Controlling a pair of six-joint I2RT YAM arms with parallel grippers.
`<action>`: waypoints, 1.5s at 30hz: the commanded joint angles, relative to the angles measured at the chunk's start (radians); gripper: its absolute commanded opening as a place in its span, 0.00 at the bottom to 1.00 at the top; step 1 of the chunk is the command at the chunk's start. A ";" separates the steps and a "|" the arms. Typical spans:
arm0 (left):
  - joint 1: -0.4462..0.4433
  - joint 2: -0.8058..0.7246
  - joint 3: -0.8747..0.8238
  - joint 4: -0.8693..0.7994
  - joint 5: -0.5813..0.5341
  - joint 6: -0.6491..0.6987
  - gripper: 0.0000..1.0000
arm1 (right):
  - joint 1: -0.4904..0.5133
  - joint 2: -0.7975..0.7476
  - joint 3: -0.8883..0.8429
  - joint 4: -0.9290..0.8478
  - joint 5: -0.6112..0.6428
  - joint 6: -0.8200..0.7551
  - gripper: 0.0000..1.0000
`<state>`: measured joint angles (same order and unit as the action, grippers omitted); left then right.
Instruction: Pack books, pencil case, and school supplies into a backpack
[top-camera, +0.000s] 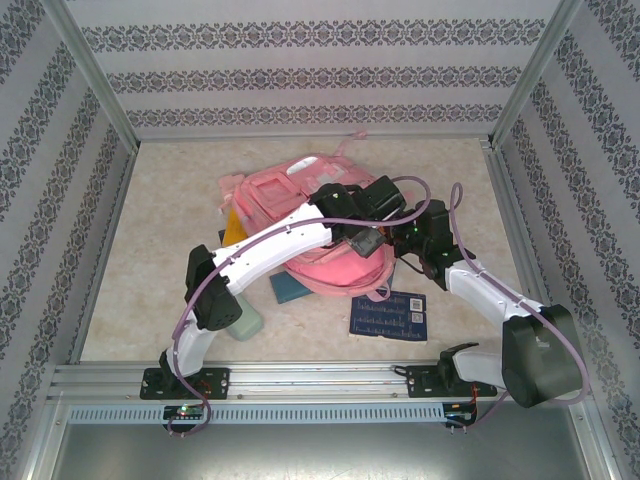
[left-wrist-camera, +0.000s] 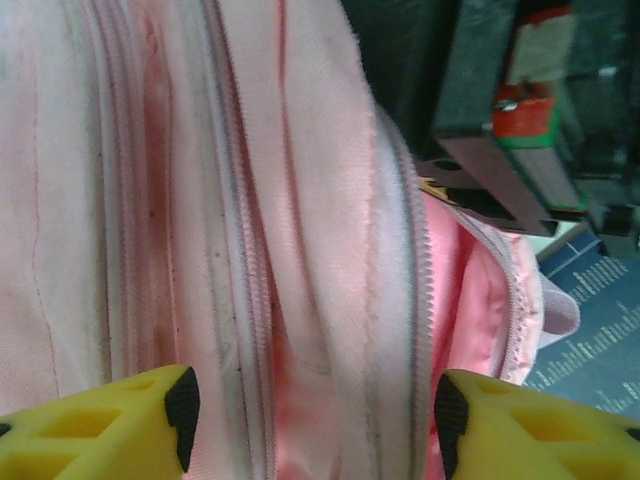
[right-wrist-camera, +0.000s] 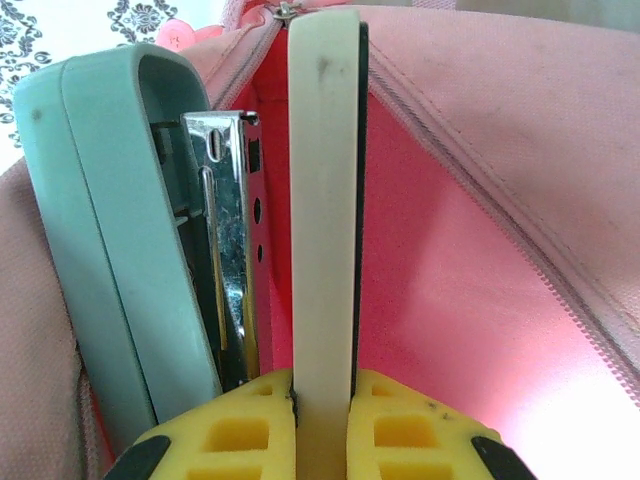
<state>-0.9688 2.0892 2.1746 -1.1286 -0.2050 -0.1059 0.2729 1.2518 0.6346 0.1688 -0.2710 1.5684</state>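
Backpack (top-camera: 272, 195), pink fabric, one: lies at the middle of the table (top-camera: 150, 260), with both arms reaching over it.

Surface: beige marbled tabletop. An aluminium rail (top-camera: 320, 378) runs along the near edge, well on the arms' side of the backpack.

Room: three walls (top-camera: 300, 80) behind and to either side of the backpack, pale paper with dark ornamental bands. Metal frame posts (top-camera: 95, 90) stand at the corners.

Counts:
- Books, three seen. The navy book (top-camera: 390, 316) with white print lies flat just off the backpack's near right side. The teal-blue book (top-camera: 288, 290) lies at its near edge, partly tucked under. Only a corner of the yellow book (top-camera: 232, 232) shows at its left edge.
- Pencil case (top-camera: 246, 322), one, pale mint, near and left of the backpack, beside the left arm's elbow.
- Stapler (right-wrist-camera: 110, 200), one, teal and cream, hinged wide open. Its chrome magazine (right-wrist-camera: 230, 230) stands between the teal top and the cream base plate (right-wrist-camera: 322, 200). It is held upright at the backpack's open mouth, with pink lining behind it and a zip track to its right.

Right gripper (right-wrist-camera: 322, 400): yellow fingers clenched on the cream base plate.

Left gripper (left-wrist-camera: 317, 405): yellow fingertips (left-wrist-camera: 150, 420) stand well apart, released, over the backpack's outer fabric and zip seams. Whether they touch the cloth I cannot tell.
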 joint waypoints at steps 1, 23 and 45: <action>-0.007 0.009 -0.034 0.050 -0.099 0.004 0.54 | 0.011 -0.039 0.010 0.091 -0.010 0.001 0.00; 0.147 -0.050 0.260 -0.096 0.064 0.076 0.00 | 0.074 -0.133 -0.050 -0.025 0.076 -0.231 0.00; 0.208 -0.092 0.288 0.034 0.105 0.096 0.00 | 0.320 0.287 0.255 0.107 0.216 0.010 0.00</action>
<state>-0.7811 2.0464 2.3993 -1.2011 -0.1009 -0.0254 0.5781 1.5066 0.8272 0.1925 -0.1329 1.4937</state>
